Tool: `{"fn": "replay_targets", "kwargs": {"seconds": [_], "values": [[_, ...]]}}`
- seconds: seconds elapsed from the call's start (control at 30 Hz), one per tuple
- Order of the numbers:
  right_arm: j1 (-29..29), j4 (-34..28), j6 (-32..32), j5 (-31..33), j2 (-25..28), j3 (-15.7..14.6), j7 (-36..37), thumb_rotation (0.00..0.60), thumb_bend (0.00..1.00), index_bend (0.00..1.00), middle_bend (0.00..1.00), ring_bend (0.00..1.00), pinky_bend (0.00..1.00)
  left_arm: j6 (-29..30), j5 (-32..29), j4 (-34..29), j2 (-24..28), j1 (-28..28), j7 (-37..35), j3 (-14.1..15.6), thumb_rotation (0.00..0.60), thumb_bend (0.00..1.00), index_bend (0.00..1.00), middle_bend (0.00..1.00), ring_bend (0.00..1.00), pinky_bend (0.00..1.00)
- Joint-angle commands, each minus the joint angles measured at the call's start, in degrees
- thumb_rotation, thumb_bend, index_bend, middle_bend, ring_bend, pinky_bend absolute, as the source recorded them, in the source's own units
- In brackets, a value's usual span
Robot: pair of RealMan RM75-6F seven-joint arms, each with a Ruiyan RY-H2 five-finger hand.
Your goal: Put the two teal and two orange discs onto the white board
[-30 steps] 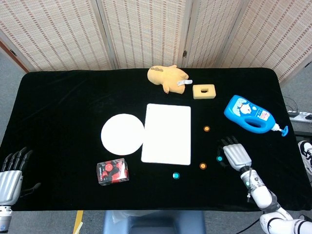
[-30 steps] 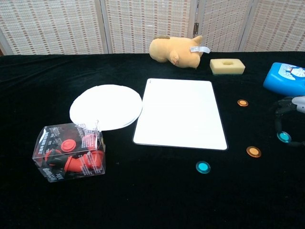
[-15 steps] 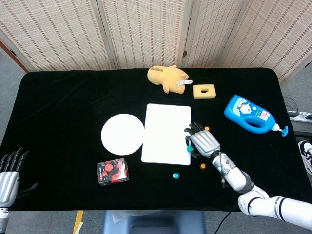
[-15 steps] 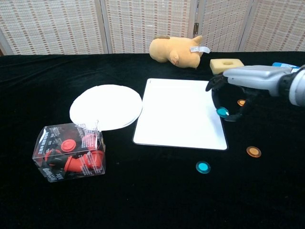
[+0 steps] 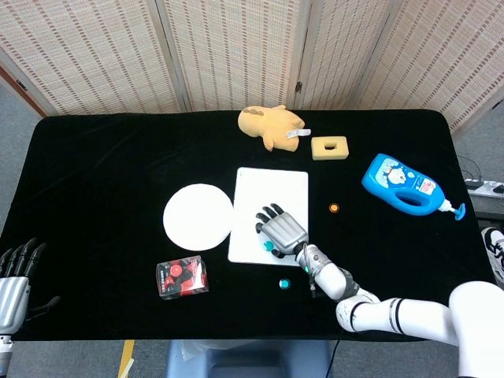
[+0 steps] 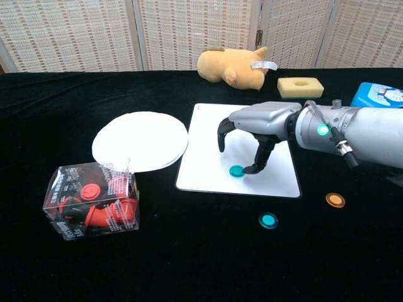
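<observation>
One teal disc is seen lying on the white board, at the board's near edge. It sits between the thumb and a finger of the right hand; the fingers are arched down over it, slightly apart, and actual contact cannot be told from either view. A second teal disc lies on the black tablecloth just off the board's near right corner, at about 5 o'clock from it. An orange disc is seen on the cloth at 4 o'clock from the board; the other orange disc lies at 3 o'clock, well apart.

The left hand is held at the near left table edge, fingers spread, nothing in it.

A clear box of red parts is placed at 8 o'clock from the board, a white round plate just beside the board's left edge. Further back a blue bottle, a yellow sponge and a tan plush toy are seen. The table is backed by woven folding screens; grey floor shows at the sides.
</observation>
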Motion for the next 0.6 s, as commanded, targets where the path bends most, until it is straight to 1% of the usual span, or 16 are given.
{"fn": "replay_targets", "kwargs": {"seconds": [0.03, 0.07, 0.1, 0.2, 0.23, 0.27, 0.3, 0.43, 0.6], "values": [[-0.9, -1.9, 1.9, -2.7, 1.0, -0.7, 1.8, 0.6, 0.2, 0.08, 0.07, 0.02, 0.0, 0.0, 0.0, 0.1, 0.0, 0.0, -0.1, 0.0, 0.6, 0.13, 0.0, 0.0, 0.0, 0.0], [-1.8, -2.9, 2.9, -5.1, 1.7, -1.1, 3.4, 0.6, 0.2, 0.08, 0.07, 0.02, 0.0, 0.0, 0.0, 0.1, 0.0, 0.0, -0.2, 0.0, 0.6, 0.13, 0.0, 0.0, 0.0, 0.0], [-2.6, -3.6, 3.7, -7.1, 2.4, -1.5, 4.9, 0.6, 0.2, 0.11, 0.08, 0.02, 0.0, 0.0, 0.0, 0.2, 0.0, 0.0, -0.3, 0.0, 0.6, 0.13, 0.0, 0.0, 0.0, 0.0], [-5.5, -5.6, 6.1, -14.7, 5.0, -3.7, 10.2, 0.6, 0.2, 0.26, 0.09, 0.01, 0.0, 0.0, 0.0, 0.3, 0.1, 0.1, -0.5, 0.0, 0.6, 0.13, 0.0, 0.0, 0.0, 0.0], [-6.6, -6.0, 7.1, -17.7, 5.9, -4.9, 12.2, 0.6, 0.2, 0.31, 0.1, 0.01, 0.0, -0.1, 0.0, 0.2, 0.1, 0.1, -0.5, 0.1, 0.6, 0.13, 0.0, 0.0, 0.0, 0.0], [-7.1, -6.1, 7.5, -19.1, 6.3, -5.6, 13.2, 0.6, 0.2, 0.33, 0.1, 0.01, 0.0, -0.1, 0.0, 0.2, 0.2, 0.1, -0.5, 0.1, 0.6, 0.13, 0.0, 0.0, 0.0, 0.0], [-8.0, -6.1, 8.2, -21.8, 7.0, -7.0, 15.0, 0.6, 0.2, 0.35, 0.1, 0.01, 0.0, -0.1, 0.0, 0.0, 0.2, 0.1, -0.5, 0.1, 0.6, 0.13, 0.0, 0.0, 0.0, 0.0], [-10.5, -5.4, 10.6, -29.2, 8.5, -11.2, 18.7, 0.6, 0.2, 0.39, 0.12, 0.02, 0.0, 0.0, 0.2, -0.5, 0.4, 0.1, -0.2, 0.2, 0.6, 0.13, 0.0, 0.0, 0.0, 0.0], [-12.2, -4.4, 12.8, -34.5, 8.7, -13.9, 20.7, 0.6, 0.2, 0.39, 0.12, 0.02, 0.0, 0.2, 0.7, -1.3, 0.6, 0.2, 0.4, 0.4, 0.6, 0.13, 0.0, 0.0, 0.0, 0.0]]}}
